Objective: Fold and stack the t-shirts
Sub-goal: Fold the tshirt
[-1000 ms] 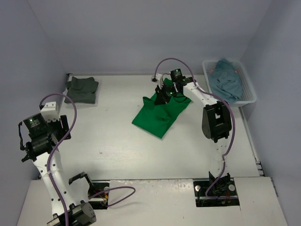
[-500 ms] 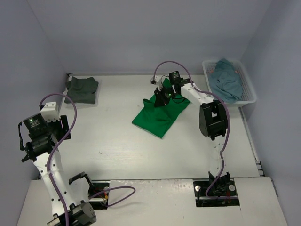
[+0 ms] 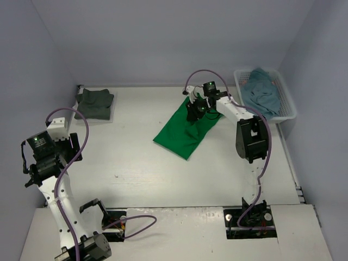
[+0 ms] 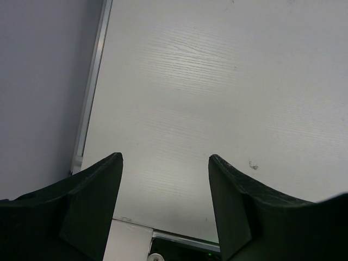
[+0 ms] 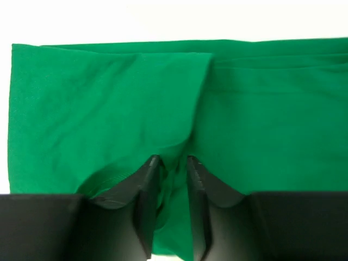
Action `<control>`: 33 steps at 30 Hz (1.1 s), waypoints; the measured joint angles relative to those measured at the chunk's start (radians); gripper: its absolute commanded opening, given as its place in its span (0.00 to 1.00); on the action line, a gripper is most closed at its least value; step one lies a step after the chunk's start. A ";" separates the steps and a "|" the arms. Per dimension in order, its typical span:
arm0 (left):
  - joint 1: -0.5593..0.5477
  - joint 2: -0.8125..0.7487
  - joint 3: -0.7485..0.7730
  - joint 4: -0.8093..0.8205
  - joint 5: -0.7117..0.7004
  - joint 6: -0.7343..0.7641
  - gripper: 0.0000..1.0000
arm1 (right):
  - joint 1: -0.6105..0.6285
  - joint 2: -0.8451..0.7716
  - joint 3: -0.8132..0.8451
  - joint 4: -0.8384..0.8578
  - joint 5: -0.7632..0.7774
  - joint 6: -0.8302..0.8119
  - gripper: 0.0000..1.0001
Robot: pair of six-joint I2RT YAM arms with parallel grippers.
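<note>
From the top view, the right claw (image 3: 194, 112) has drawn the bright green t-shirt (image 3: 185, 131) toward the upper right over the last second, so its raised hump is gone and it lies flatter at centre frame (a fold laid down, I judge). My left wrist view shows the left claw (image 4: 166, 163) spread over bare table (image 4: 217, 81). My right wrist view shows jaws a sliver apart around a green ridge, and I cannot tell if they still nip it.

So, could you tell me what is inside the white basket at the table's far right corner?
A crumpled teal-blue t-shirt lies in the white mesh basket, filling most of it. It covers the basket floor, so anything beneath it cannot be seen.
</note>
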 measured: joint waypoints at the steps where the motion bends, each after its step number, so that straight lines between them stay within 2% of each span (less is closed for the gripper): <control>1: 0.000 0.000 0.000 0.000 0.000 0.000 0.59 | -0.005 -0.011 -0.003 0.002 0.013 0.000 0.31; 3: 0.000 0.000 0.000 0.000 0.000 0.000 0.59 | -0.015 -0.028 -0.005 0.009 0.025 -0.001 0.37; 15: 0.021 -0.009 0.000 0.000 0.026 -0.003 0.59 | -0.030 -0.060 -0.010 0.024 0.115 0.000 0.36; 21: 0.021 -0.008 0.000 0.000 0.026 -0.003 0.59 | 0.010 -0.148 -0.071 0.018 0.162 -0.005 0.38; 24: 0.021 -0.008 0.000 0.000 0.030 -0.003 0.59 | 0.093 -0.200 -0.122 0.019 0.219 -0.011 0.40; 31: 0.021 0.004 0.000 -0.001 0.045 -0.003 0.59 | 0.473 -0.230 -0.246 0.010 0.418 -0.007 0.49; 33: 0.021 0.007 0.000 -0.001 0.045 -0.003 0.59 | 0.544 -0.230 -0.263 0.005 0.475 -0.003 0.52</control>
